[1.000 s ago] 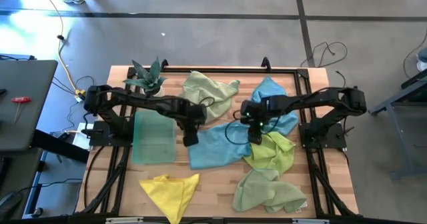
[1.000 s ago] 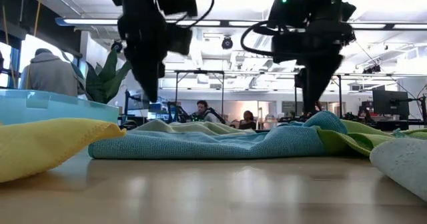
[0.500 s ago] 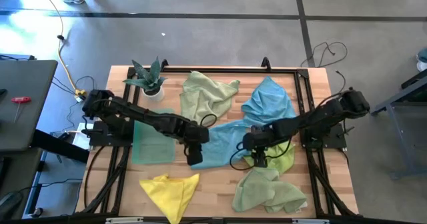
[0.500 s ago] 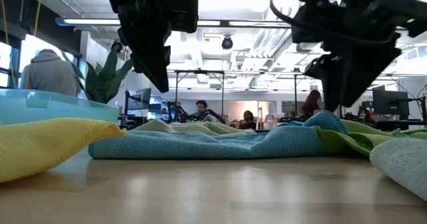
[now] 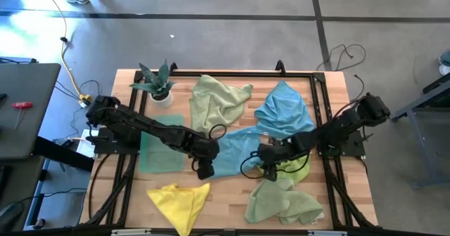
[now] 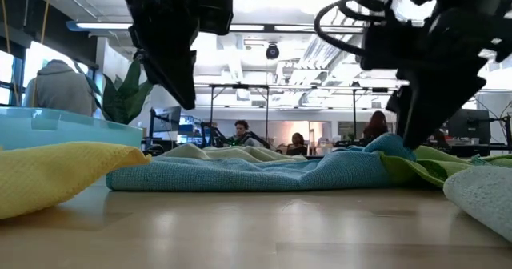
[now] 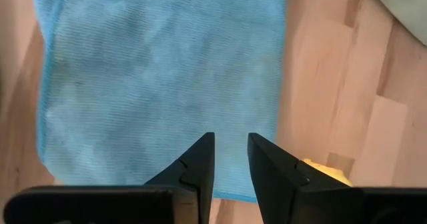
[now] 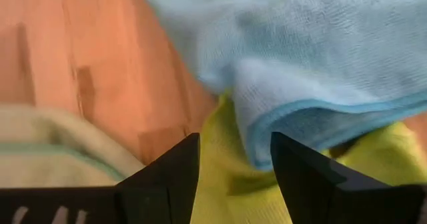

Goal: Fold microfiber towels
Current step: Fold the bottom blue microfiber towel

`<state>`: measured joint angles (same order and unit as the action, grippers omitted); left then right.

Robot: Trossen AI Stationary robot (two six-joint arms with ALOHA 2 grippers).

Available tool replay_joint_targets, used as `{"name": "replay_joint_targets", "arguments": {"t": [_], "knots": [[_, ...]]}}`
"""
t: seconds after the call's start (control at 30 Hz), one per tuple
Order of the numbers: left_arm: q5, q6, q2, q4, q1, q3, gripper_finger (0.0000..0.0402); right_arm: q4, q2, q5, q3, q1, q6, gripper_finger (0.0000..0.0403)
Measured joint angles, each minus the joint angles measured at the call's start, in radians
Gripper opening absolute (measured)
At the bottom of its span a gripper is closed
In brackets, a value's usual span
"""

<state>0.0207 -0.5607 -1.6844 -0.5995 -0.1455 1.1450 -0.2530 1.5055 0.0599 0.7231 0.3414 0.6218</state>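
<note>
A sky blue towel [image 5: 235, 154] lies spread and rumpled in the table's middle; it also shows in the left wrist view [image 7: 160, 71] and the right wrist view [image 8: 300, 57]. My left gripper [image 5: 205, 168] is open by a narrow gap above the towel's near left corner [image 7: 230, 139]. My right gripper [image 5: 267, 168] is open above the towel's near right edge [image 8: 233, 141], where it overlaps a yellow-green towel [image 5: 292, 162]. In the low view both grippers hang above the cloth.
A pale green towel [image 5: 219, 99] lies at the far middle and another [image 5: 281, 204] at the near right. A yellow towel [image 5: 179, 197] lies near left, a flat teal rectangle [image 5: 160, 143] at the left, and a potted plant [image 5: 158, 81] far left. People show in the room behind.
Both grippers have gone toward the table's near edge, along the blue towel to its near corners. The right arm has stretched out and tipped lower over the towel's near right edge. The towels have stayed where they were.
</note>
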Motion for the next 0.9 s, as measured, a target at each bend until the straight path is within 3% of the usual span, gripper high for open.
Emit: {"name": "replay_joint_targets", "arguments": {"t": [0.23,0.5,0.9], "knots": [[0.010,-0.019,0.000,0.000,-0.020,0.000,0.0080,0.102,0.000,0.059,-0.052,0.007,0.096,0.0150],[0.011,-0.032,0.000,0.000,-0.020,0.000,0.0080,0.074,0.000,0.041,-0.052,0.007,0.139,0.0013],[0.010,-0.039,0.000,0.000,-0.020,0.000,0.0080,0.048,0.000,-0.178,-0.052,0.007,0.237,0.0003]]}}
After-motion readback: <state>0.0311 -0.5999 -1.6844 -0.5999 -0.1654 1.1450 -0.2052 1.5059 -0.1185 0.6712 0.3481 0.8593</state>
